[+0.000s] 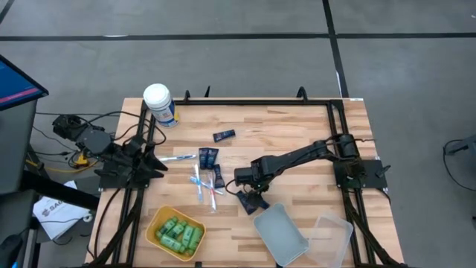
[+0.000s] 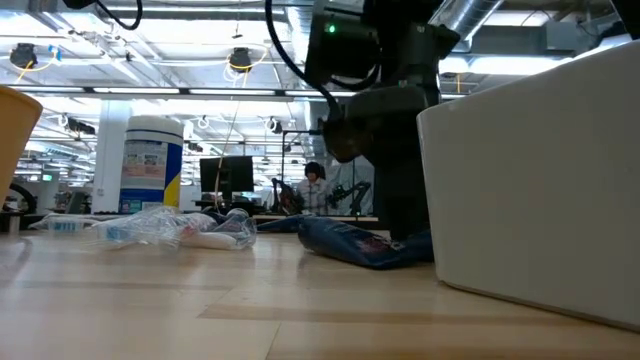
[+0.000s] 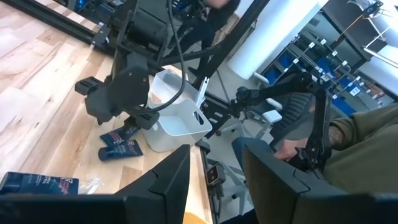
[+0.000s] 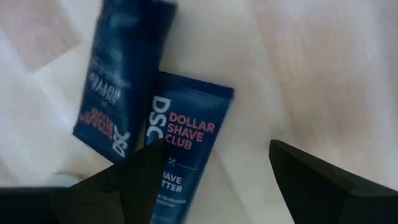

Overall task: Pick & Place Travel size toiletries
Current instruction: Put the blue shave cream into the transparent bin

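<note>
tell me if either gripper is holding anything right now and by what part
Nothing is held. The right gripper hangs open over two navy tubes lying on the table. The left gripper is partly shut and empty at the table's left edge.

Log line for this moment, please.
right gripper: open, over navy tube | left gripper: partly shut, parked | green bottles: in yellow bin

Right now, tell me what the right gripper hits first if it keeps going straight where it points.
Most likely the navy tube marked Dollar Shave Club: the right gripper points down at it, open jaws either side. A second tube lies beside it. The depth left is unclear.
</note>
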`<action>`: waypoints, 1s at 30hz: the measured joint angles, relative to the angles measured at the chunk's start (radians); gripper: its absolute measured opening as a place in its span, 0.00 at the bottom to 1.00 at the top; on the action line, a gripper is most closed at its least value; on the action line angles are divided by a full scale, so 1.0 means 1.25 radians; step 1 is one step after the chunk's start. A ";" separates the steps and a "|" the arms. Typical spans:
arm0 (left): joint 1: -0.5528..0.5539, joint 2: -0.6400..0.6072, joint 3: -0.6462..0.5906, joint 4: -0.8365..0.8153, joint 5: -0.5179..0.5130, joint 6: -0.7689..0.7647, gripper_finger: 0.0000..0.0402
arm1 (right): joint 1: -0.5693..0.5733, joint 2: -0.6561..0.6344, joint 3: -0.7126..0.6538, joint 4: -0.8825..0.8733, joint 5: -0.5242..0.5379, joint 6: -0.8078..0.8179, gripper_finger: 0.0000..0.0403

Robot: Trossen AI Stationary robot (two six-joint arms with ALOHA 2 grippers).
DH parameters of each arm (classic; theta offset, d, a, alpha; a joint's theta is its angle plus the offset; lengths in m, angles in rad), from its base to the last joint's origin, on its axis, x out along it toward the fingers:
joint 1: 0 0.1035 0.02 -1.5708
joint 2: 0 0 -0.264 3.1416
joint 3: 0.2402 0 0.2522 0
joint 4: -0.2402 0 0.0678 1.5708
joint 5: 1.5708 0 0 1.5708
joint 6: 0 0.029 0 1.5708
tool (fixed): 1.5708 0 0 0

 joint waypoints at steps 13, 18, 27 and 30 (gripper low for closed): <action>0.000 0.000 0.000 -0.002 -0.001 0.010 0.36 | -0.013 0.011 0.001 -0.006 0.001 -0.010 0.69; 0.000 0.000 0.000 -0.004 -0.001 0.012 0.36 | -0.058 0.007 0.001 -0.025 0.032 -0.010 0.69; 0.000 0.000 0.000 -0.004 -0.002 0.027 0.36 | -0.159 0.009 0.055 -0.150 0.069 -0.041 0.68; 0.000 0.000 0.000 -0.004 -0.002 0.027 0.36 | -0.169 0.009 0.099 -0.195 0.100 -0.044 0.68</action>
